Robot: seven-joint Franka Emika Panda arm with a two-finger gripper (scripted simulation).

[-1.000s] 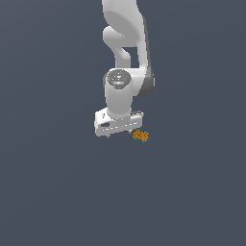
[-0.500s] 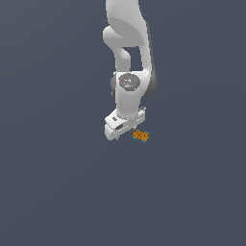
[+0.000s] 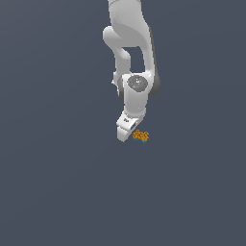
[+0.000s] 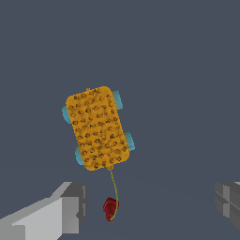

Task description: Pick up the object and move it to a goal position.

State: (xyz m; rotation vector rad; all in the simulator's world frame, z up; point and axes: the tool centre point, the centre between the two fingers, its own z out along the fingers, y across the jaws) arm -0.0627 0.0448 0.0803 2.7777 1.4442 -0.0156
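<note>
While the white arm [image 3: 129, 53] hangs low over the grey counter [image 3: 57, 182], its tool [image 4: 145, 206] spread open and empty, the approach looks unfinished, so next it should centre over the orange knobbly object [image 4: 97, 127] lying just beside it, then descend.

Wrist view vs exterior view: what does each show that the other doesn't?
Wrist only: the object's knobbly orange top, teal wheel-like bits at its corners, a thin cord running to a red knob, and two grey fingertips set wide apart, with the object not between them.

Exterior only: the white arm and the whole gripper beside the object.

Both: the orange object with teal on a plain dark grey floor.
</note>
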